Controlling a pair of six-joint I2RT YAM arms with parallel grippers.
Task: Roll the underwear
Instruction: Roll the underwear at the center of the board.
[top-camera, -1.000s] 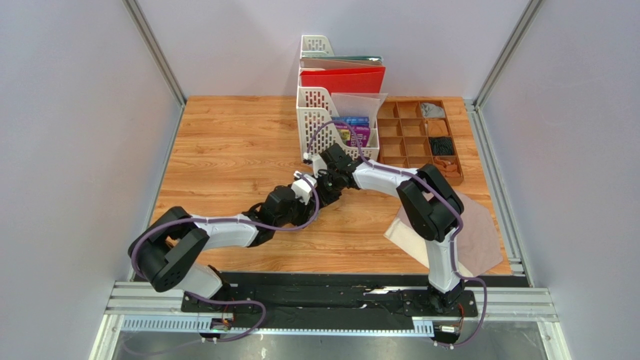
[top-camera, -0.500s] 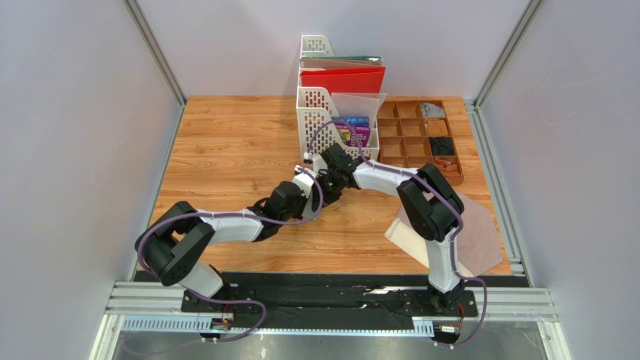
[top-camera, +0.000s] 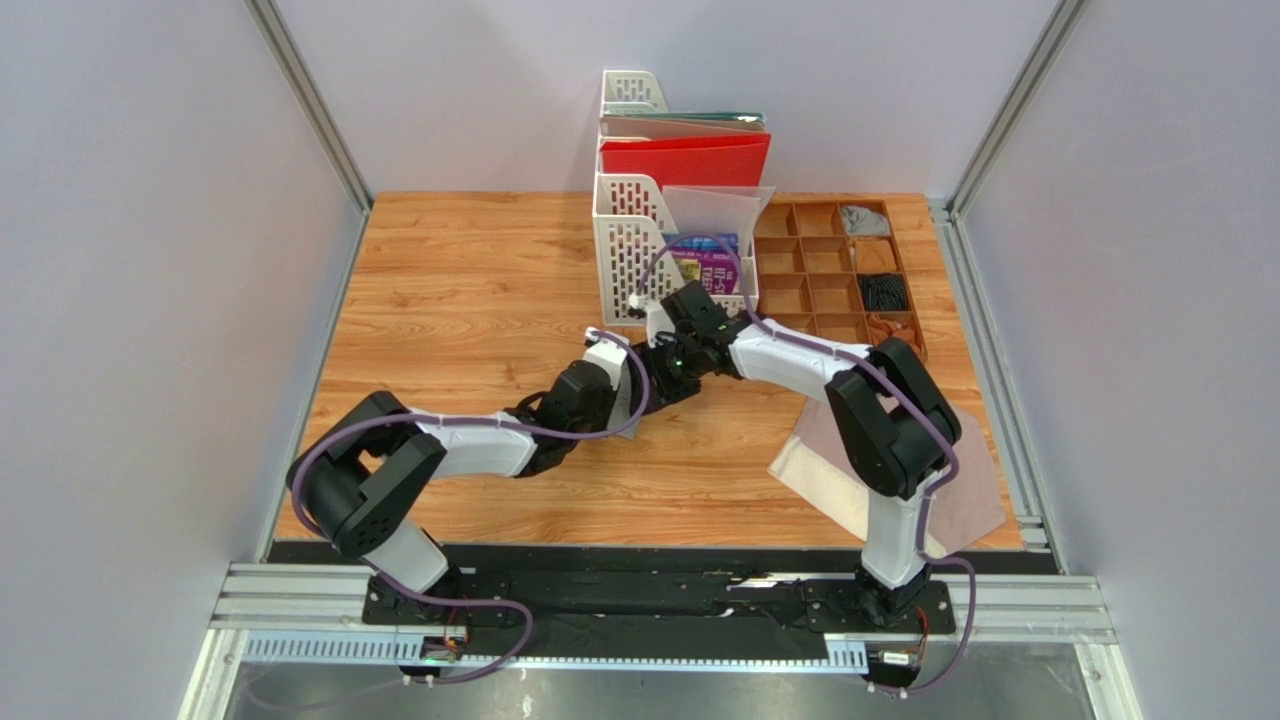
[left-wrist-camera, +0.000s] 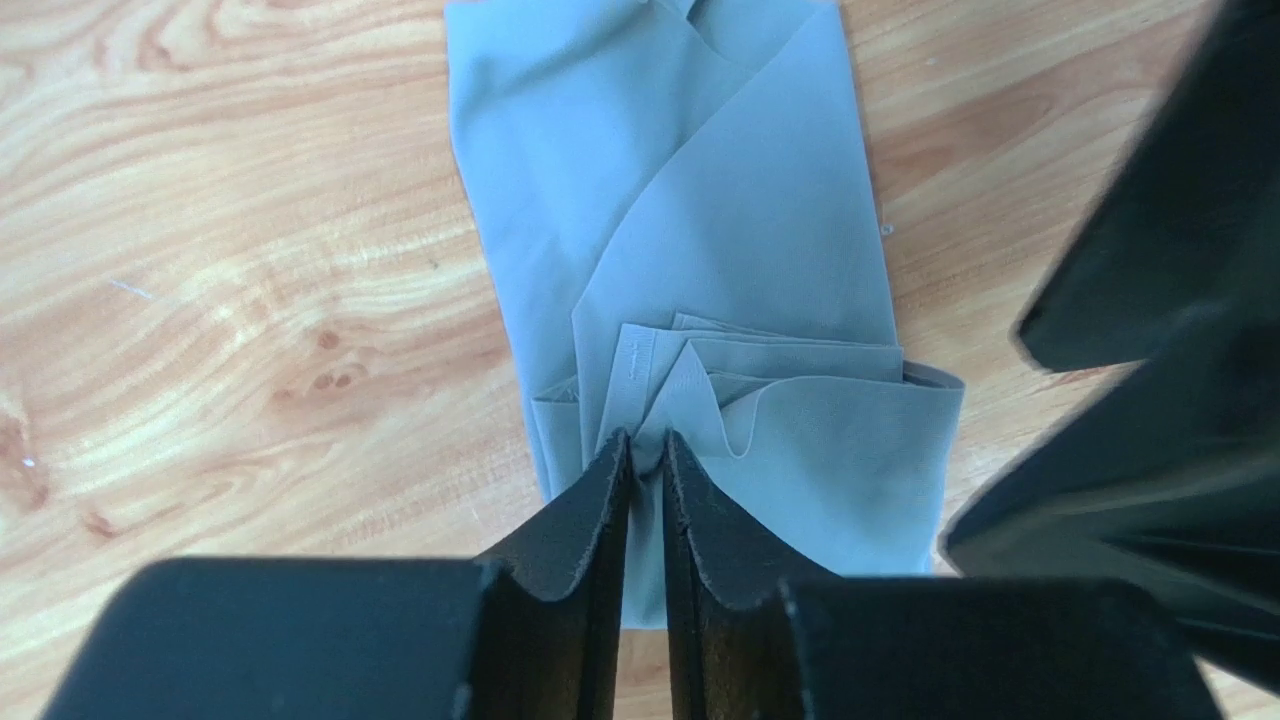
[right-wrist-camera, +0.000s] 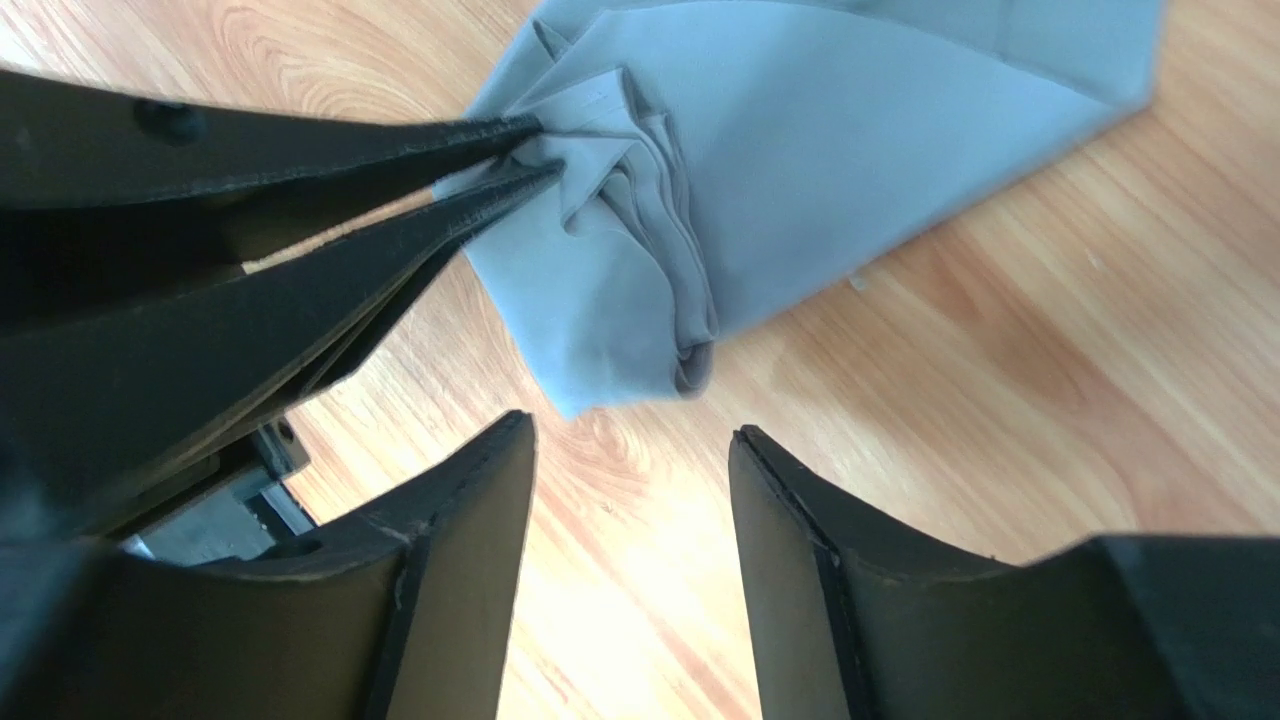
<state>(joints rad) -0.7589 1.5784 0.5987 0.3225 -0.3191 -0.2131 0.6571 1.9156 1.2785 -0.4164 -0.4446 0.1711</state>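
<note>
The grey underwear (left-wrist-camera: 721, 225) lies on the wooden table as a long folded strip, its near end bunched into a loose fold (right-wrist-camera: 631, 195). My left gripper (left-wrist-camera: 646, 450) is shut on that bunched end, cloth pinched between its tips. My right gripper (right-wrist-camera: 631, 435) stands open just beside the fold, with only bare wood between its fingers and touching no cloth. In the top view both grippers (top-camera: 651, 371) meet at the table's middle and hide the grey cloth. The pinkish-beige underwear (top-camera: 969, 473) lies flat at the near right, partly under the right arm.
A white file rack (top-camera: 639, 225) with a red folder and purple packets stands at the back centre. Beside it on the right sits a wooden compartment tray (top-camera: 819, 285) with small items. Grey walls close in on both sides.
My right gripper has opened, let go of the grey fold and drawn back a little. My left gripper has closed on the bunched end, and its arm has reached further forward.
</note>
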